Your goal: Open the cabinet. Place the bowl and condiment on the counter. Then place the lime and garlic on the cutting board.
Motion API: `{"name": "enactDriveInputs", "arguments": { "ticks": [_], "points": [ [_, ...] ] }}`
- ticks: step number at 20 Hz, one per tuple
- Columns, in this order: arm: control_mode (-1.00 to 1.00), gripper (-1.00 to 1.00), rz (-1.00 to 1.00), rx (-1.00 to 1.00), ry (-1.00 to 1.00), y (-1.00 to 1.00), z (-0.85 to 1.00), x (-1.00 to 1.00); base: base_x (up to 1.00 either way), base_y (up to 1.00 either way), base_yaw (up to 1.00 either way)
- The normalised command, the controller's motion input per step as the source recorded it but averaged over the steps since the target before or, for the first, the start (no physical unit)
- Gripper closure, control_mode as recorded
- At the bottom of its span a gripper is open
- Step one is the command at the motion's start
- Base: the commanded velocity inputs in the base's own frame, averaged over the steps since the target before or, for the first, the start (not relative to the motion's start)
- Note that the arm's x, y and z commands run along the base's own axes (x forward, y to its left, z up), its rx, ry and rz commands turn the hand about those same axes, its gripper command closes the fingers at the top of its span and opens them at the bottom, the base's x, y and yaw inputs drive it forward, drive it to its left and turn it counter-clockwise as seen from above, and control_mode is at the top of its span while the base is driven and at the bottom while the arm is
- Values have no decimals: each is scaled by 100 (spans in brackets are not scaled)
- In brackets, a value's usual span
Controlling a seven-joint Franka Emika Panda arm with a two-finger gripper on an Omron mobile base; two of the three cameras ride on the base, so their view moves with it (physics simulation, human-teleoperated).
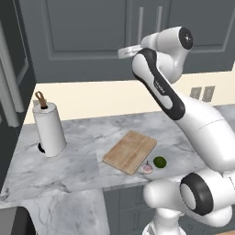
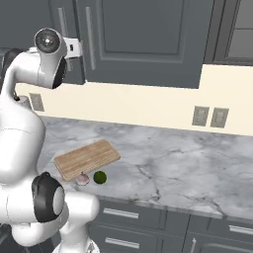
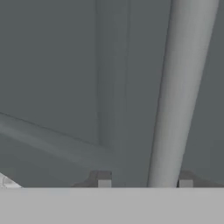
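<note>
The cabinet [image 1: 92,32] has both dark grey doors closed. My gripper [image 3: 145,183] is raised to it, and a silver bar handle [image 3: 175,109] runs between the fingertips [image 3: 104,183], close against the right one with a gap on the left. The jaws stand apart. The hand [image 2: 74,48] sits at the lower end of the handles [image 1: 140,27]. On the counter [image 1: 69,179] lies the cutting board [image 1: 130,152], with the lime [image 1: 159,161] and garlic [image 1: 147,169] on the marble just off its near corner. Bowl and condiment are hidden.
A white paper towel roll [image 1: 48,128] stands at the counter's left. Wall outlets [image 2: 209,117] sit on the cream backsplash. A tall dark unit [image 1: 11,82] flanks the left side. Drawers [image 2: 148,222] run under the counter edge.
</note>
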Motion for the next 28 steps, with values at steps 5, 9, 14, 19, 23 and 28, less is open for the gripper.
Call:
{"name": "enactDriveInputs", "arguments": {
  "ticks": [5,9,14,19,23,28],
  "points": [
    [-100,100,0,-5,0,100,0,-88,0,0,0],
    [-100,100,0,-5,0,100,0,-94,0,0,0],
    [-100,100,0,-6,0,100,-2,-84,0,0,0],
    [-100,100,0,-6,0,100,-5,-81,0,0,0],
    [-100,100,0,-6,0,100,-10,-76,0,0,0],
    [-100,100,1,-5,0,100,-22,-68,0,0,0]
  ]
}}
